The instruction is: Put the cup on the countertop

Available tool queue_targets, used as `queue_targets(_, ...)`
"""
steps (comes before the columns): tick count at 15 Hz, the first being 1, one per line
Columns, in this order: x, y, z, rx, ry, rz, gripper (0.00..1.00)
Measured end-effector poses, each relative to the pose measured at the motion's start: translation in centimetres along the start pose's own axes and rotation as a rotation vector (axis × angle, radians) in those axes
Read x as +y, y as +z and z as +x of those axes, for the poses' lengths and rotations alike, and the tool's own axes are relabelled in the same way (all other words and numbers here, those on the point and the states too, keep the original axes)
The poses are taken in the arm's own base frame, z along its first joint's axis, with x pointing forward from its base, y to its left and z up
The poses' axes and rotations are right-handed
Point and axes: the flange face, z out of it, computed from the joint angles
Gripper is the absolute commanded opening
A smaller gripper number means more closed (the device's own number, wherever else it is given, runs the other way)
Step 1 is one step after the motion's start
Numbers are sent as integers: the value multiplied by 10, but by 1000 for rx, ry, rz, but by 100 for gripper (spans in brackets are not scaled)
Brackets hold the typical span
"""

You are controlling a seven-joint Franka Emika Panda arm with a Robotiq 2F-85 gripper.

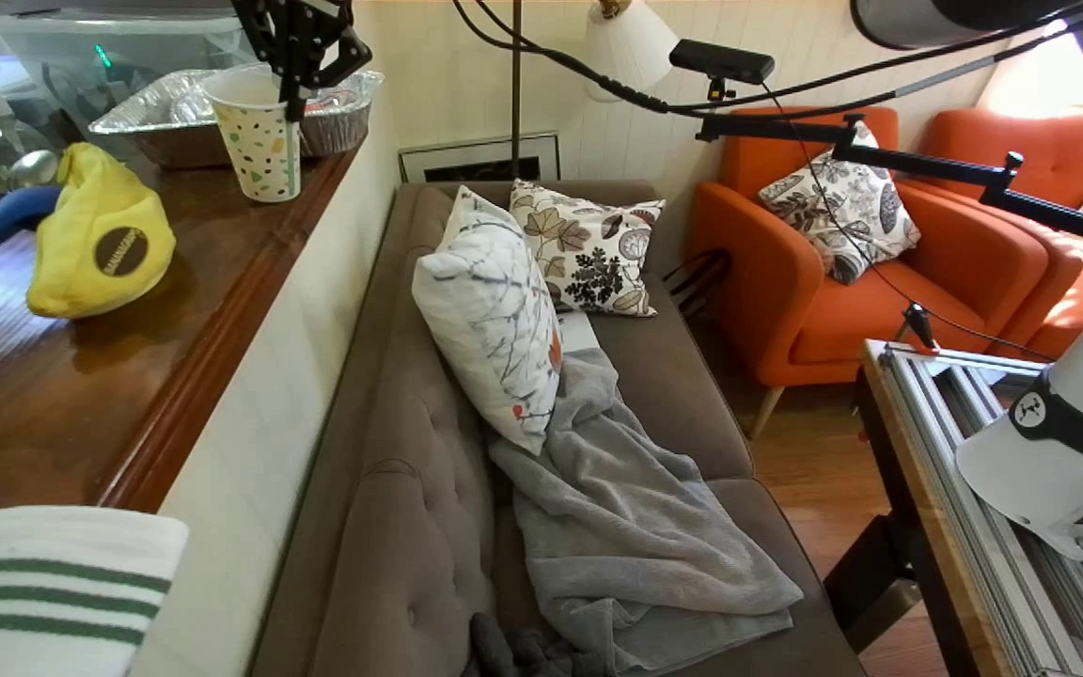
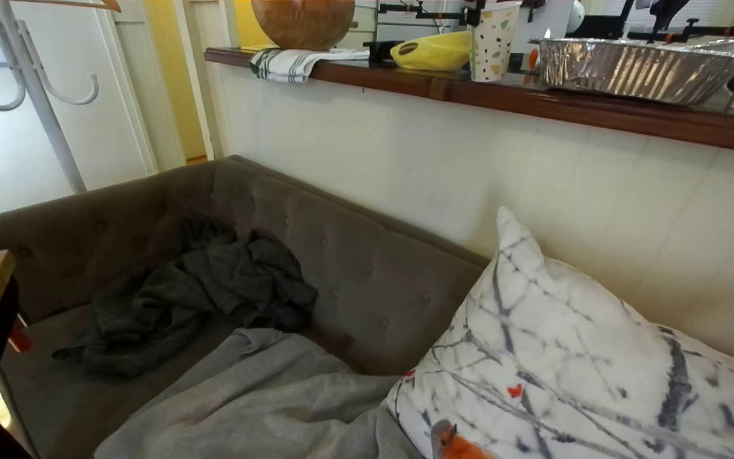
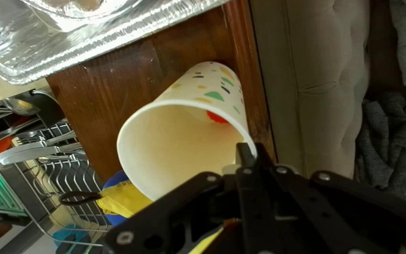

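Note:
The cup is whitish with coloured speckles and stands nearly upright over the wooden countertop near its front edge. In an exterior view the cup has its base at the level of the countertop; I cannot tell whether it touches. My gripper is shut on the cup's rim. In the wrist view, the gripper has one finger inside the cup and one outside, pinching the rim on the sofa side. Something red shows inside the cup near its bottom. The countertop lies beneath.
A foil tray stands close behind the cup. A yellow banana pouch lies on the other side. A striped towel hangs nearer. A dish rack adjoins the countertop. The grey sofa with pillows is below.

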Motion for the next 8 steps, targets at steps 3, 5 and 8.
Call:
queue_targets(3, 0, 3, -1, 1, 0, -1, 51)
queue_targets(5, 0, 5, -1, 2, 0, 1, 64)
queue_targets(8, 1, 5, 0, 3, -5, -3, 85)
